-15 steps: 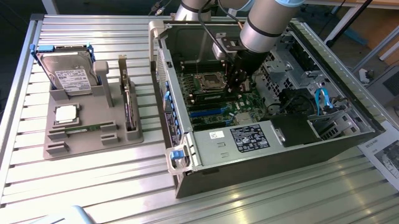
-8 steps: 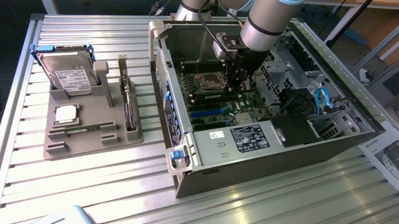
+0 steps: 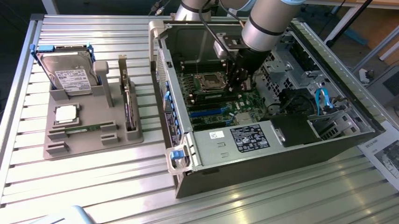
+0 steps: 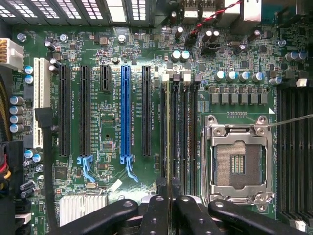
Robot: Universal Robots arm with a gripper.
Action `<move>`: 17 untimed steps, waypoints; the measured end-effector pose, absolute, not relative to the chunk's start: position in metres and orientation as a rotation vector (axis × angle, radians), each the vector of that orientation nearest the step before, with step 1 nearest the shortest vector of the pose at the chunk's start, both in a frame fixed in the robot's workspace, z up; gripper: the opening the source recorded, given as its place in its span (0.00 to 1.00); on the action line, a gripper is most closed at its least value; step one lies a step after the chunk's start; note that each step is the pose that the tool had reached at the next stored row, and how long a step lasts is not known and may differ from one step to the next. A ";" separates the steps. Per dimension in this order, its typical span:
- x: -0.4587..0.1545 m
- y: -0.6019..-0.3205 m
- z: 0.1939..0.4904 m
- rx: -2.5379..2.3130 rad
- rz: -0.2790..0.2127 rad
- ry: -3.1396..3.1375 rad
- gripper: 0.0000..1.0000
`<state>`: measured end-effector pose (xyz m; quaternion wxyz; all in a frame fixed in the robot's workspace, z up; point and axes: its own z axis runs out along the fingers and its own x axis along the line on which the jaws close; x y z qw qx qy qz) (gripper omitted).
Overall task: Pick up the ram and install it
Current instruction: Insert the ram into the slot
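My gripper (image 4: pixel 169 205) reaches down into the open computer case (image 3: pixel 218 140), right over the motherboard's memory slots (image 4: pixel 188 137). Its dark fingers (image 4: pixel 156 210) are shut on the ram (image 4: pixel 168 137), a thin stick seen edge-on with a yellowish edge. The stick runs along the slot nearest the black expansion slot, beside the empty processor socket (image 4: pixel 238 164). I cannot tell whether it is seated in that slot or just above it. In the exterior view the gripper (image 3: pixel 238 84) hangs beside the socket (image 3: pixel 209 80), and the ram is hard to make out there.
A grey holder tray (image 3: pixel 87 140) stands at the exterior view's left with a hard drive (image 3: pixel 68 70), a silver processor chip (image 3: pixel 67 113), an upright card (image 3: pixel 126 100) and a thin green strip (image 3: pixel 84 127) in the slot behind its empty front one. Drive cages and cables (image 3: pixel 321 100) crowd the case's other side.
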<state>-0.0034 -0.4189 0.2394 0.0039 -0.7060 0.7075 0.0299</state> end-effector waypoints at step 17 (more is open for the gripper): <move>0.000 -0.419 0.239 -2.220 0.112 2.225 0.12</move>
